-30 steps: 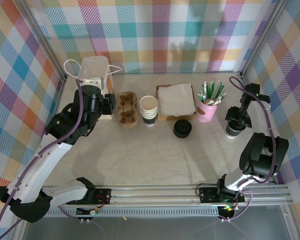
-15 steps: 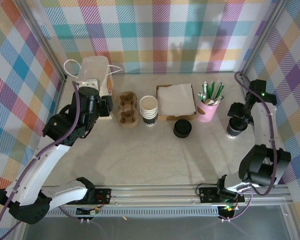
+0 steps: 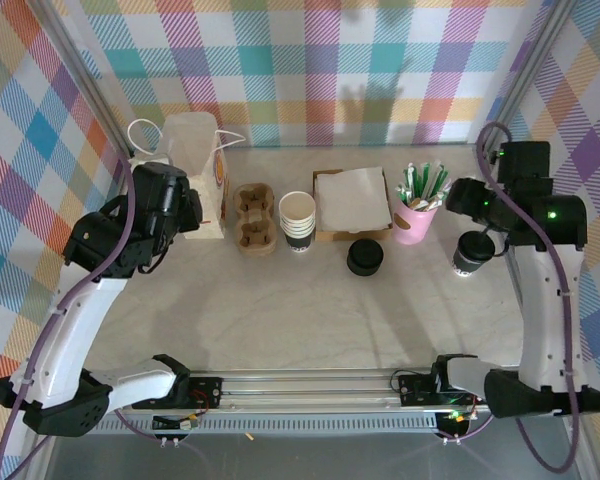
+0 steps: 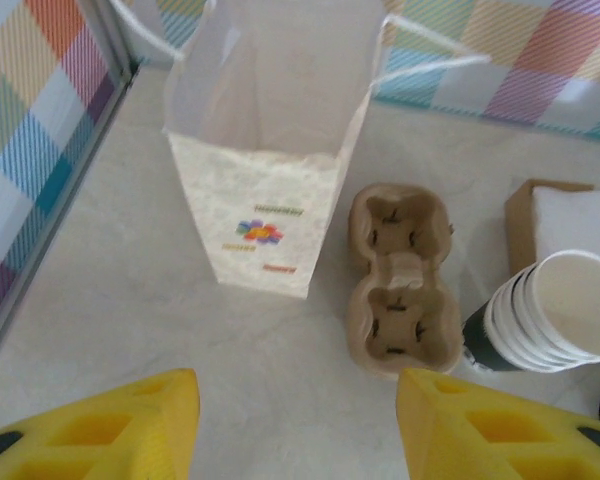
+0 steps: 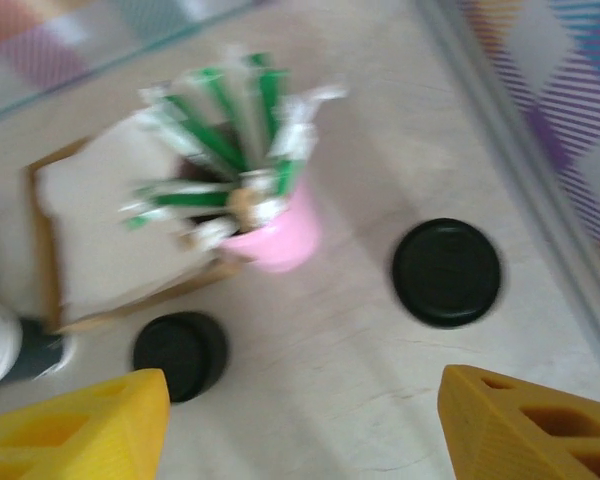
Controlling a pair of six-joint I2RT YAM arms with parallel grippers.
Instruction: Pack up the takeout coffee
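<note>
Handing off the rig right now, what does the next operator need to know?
Left hand: open, empty, hovering in front of the paper bag and cup carrier.
Right hand: open, empty, hanging above the takeout coffee.
Coffee stands on the table, right of the pink cup.
Done: lid on.
Left: grasp it and pack it, likely into carrier or bag.

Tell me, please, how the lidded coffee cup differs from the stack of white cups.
The takeout coffee wears a round black lid; the stack of cups is open-topped. The takeout coffee is one cup; the stack of cups is several nested. The takeout coffee stands right of the pink cup; the stack of cups sits between cup carrier and napkin box. Both stand upright.
</note>
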